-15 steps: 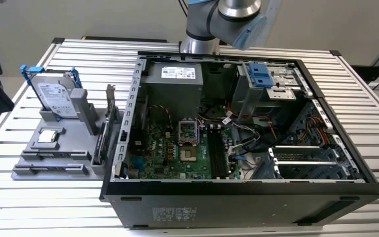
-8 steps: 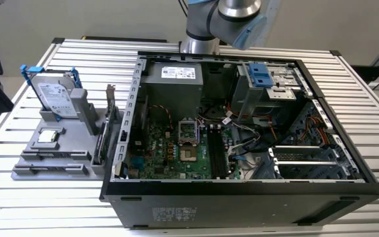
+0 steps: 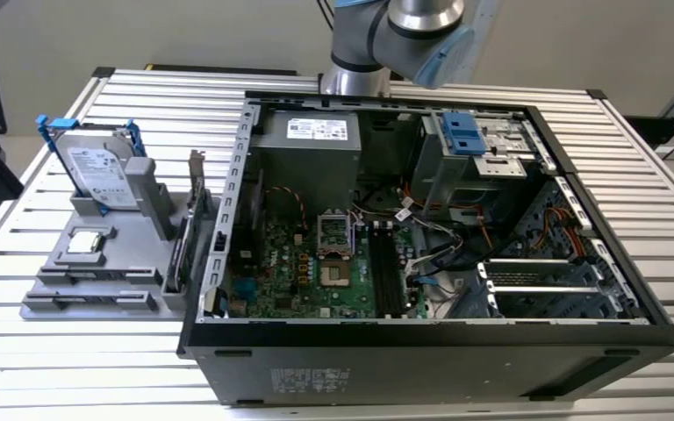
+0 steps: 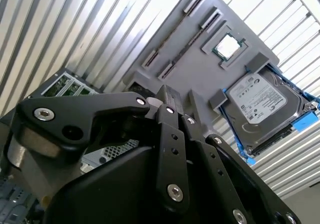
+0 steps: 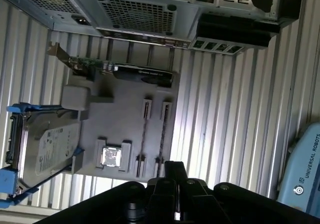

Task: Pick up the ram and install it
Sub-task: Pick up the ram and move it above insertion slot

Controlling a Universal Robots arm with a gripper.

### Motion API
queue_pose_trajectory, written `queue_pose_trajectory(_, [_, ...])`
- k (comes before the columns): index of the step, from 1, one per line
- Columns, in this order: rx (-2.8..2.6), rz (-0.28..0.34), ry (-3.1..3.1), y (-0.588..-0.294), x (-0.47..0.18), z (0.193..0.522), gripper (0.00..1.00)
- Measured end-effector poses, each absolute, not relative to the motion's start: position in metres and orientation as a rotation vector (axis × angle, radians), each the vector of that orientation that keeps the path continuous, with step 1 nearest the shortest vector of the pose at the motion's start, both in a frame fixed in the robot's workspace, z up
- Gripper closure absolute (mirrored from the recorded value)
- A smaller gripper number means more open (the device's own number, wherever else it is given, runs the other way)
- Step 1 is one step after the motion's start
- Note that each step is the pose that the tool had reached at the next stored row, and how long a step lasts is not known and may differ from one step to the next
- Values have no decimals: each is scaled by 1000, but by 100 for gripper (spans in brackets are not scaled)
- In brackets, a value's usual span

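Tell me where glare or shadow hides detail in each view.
Exterior view: even light, the computer case partly shadowed inside. Second wrist view: strong glare whitens the slatted table beside the grey parts holder. First wrist view: the table glares again beside the holder.

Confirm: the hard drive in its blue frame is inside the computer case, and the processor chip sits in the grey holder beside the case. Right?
No. The hard drive is not inside the computer case; it stands in the grey holder beside it, as the exterior view shows. The processor chip does sit in that holder.
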State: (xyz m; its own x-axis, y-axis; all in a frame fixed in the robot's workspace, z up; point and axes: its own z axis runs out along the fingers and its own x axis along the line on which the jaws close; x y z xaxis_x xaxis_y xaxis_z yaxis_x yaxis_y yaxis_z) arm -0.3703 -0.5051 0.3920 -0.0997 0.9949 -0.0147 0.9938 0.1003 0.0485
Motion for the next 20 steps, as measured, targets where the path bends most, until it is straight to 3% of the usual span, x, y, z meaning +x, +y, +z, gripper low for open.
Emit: queue_pose_trajectory(20, [2251,35,2126,-505,-371,392,100])
